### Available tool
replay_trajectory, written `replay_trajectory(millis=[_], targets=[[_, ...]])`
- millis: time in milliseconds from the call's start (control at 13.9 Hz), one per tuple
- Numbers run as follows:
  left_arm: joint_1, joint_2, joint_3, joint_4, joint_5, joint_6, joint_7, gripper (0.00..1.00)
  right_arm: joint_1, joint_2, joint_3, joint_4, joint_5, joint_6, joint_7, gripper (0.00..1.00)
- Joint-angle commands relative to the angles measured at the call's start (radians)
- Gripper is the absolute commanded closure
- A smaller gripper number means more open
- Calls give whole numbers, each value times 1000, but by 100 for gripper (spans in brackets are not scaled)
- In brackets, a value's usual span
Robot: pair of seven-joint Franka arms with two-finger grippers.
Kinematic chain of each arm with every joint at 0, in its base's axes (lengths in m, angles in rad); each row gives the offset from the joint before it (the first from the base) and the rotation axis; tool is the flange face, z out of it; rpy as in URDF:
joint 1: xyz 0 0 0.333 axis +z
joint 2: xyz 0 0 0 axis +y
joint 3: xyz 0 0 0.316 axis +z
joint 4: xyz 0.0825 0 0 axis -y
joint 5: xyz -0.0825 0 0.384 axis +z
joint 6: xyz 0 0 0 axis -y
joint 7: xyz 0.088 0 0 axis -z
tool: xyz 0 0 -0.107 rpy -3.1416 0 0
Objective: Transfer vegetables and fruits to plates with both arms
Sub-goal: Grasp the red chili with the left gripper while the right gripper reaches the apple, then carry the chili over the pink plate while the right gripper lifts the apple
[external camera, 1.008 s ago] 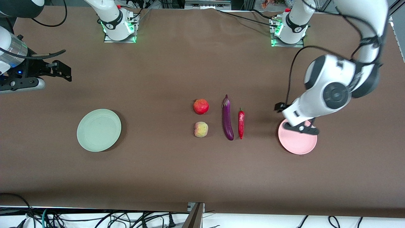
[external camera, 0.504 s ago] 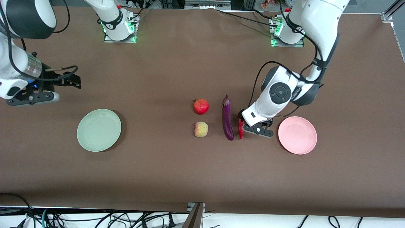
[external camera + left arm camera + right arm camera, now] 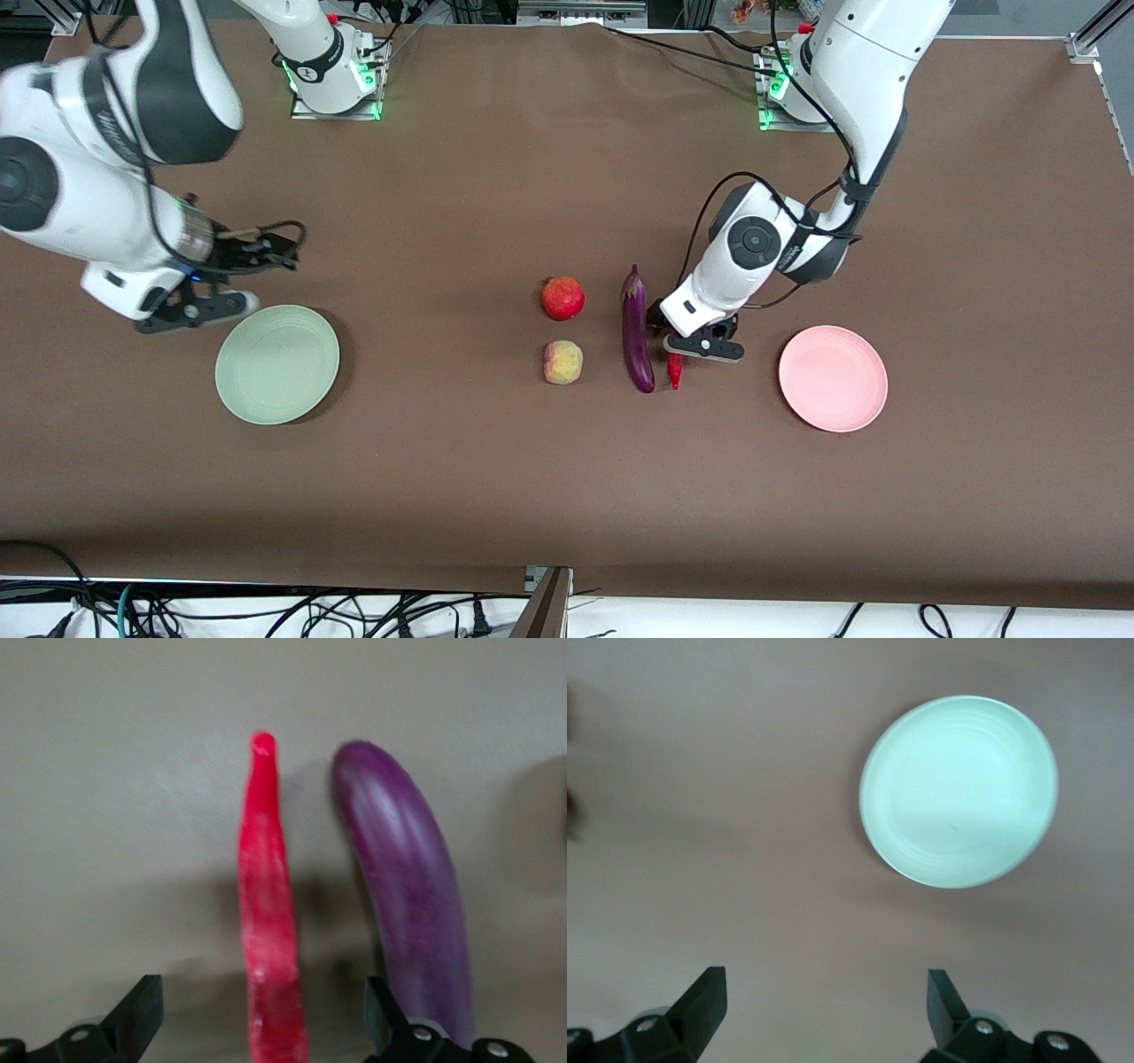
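left gripper (image 3: 261, 1028) low over the chili pepper (image 3: 675, 369), fingers apart, one on each side of the red body, nothing clamped. the eggplant (image 3: 635, 332) lies just beside the chili, close to one finger (image 3: 383, 1019). judged step: lining up the grasp on the chili. next move calls for a short drop and a close without nudging the eggplant, then a carry to the pink plate (image 3: 833, 378) near the left arm's end of the worktop.

right gripper (image 3: 824, 1014) hangs over bare cloth beside the green plate (image 3: 277, 363), toward the right arm's end; fingers apart, holding nothing.

mid-worktop, well clear of every edge: pomegranate (image 3: 563, 298) and peach (image 3: 563, 362) side by side with the eggplant, the peach closer to the front camera's edge of the table (image 3: 496, 478).

containers: both plates empty. no transfer done yet; all four items still on the cloth.
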Motion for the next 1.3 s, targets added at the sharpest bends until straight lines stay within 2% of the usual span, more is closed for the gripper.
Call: replay_trajectory(millis=[0, 72, 144, 288, 432, 576, 648, 720, 864, 1081, 1225], targets=[[-15, 4, 12, -3, 14, 15, -19, 0, 94, 37, -1, 24, 23, 32, 155, 0], [-16, 7, 12, -2, 30, 15, -21, 0, 139, 51, -1, 24, 23, 60, 208, 0], [-13, 9, 12, -2, 46, 15, -18, 6, 180, 68, -1, 24, 23, 87, 280, 0], [-13, 15, 12, -2, 89, 15, -18, 34, 266, 111, -1, 24, 23, 150, 396, 0], [-13, 21, 12, -2, 91, 15, -18, 42, 332, 158, -1, 24, 24, 233, 483, 0], [-15, 29, 12, -2, 91, 15, -18, 45, 392, 220, -1, 24, 38, 337, 575, 0], [-13, 29, 12, -2, 91, 15, -11, 55, 414, 249, -1, 24, 59, 386, 603, 0], [-13, 29, 12, -2, 91, 15, -11, 61, 435, 272, -1, 24, 66, 422, 611, 0], [-10, 21, 12, -2, 91, 12, -8, 83, 458, 309, -1, 24, 67, 466, 634, 0], [-5, -11, 15, -3, 93, -17, -13, 89, 501, 359, -1, 26, 67, 541, 686, 0], [5, -60, 32, 7, 94, -124, -11, 88, 529, 390, -1, 26, 66, 598, 742, 0]])
